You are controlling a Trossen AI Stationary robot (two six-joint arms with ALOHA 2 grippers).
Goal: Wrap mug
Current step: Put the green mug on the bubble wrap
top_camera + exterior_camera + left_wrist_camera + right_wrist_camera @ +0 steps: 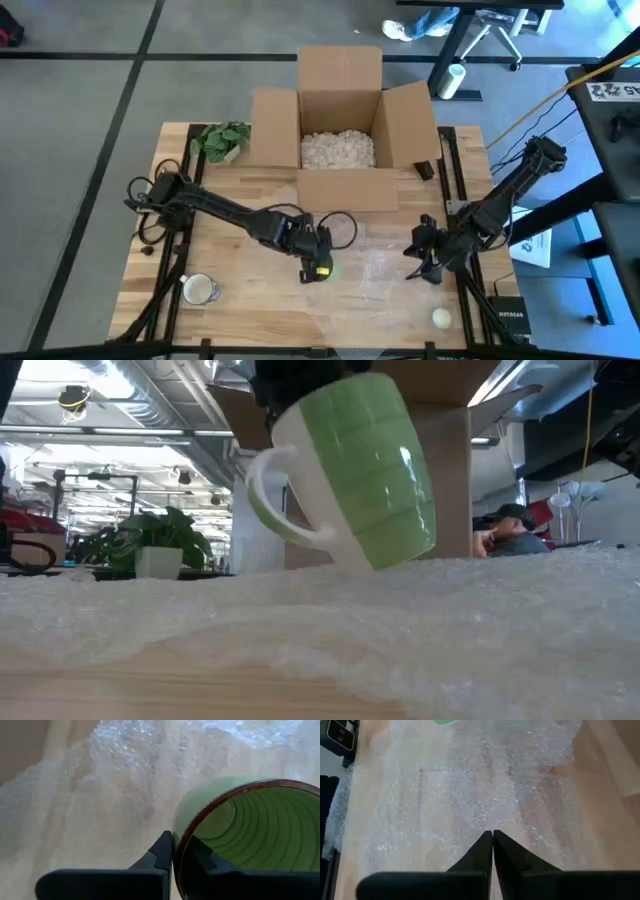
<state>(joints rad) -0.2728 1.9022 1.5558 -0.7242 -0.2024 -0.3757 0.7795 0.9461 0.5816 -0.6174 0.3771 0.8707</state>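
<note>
Surface: wooden table (240, 320), bubble wrap (380, 265) spread across its middle, open cardboard box (340, 120) behind.
Left gripper (312, 256): clamped on the green mug (365, 470), one finger inside the rim, one outside.
Mug: tilted, hanging over the wrap's left edge, seemingly just clear of it.
Axis: leaning, mouth toward the wrist.
Right gripper (492, 840): fingers pressed together, empty, low over the wrap's right edge.
Nearer arm: left.

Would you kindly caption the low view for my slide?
Green mug, held tilted by its rim, hangs just above the bubble wrap before a cardboard box.
</note>
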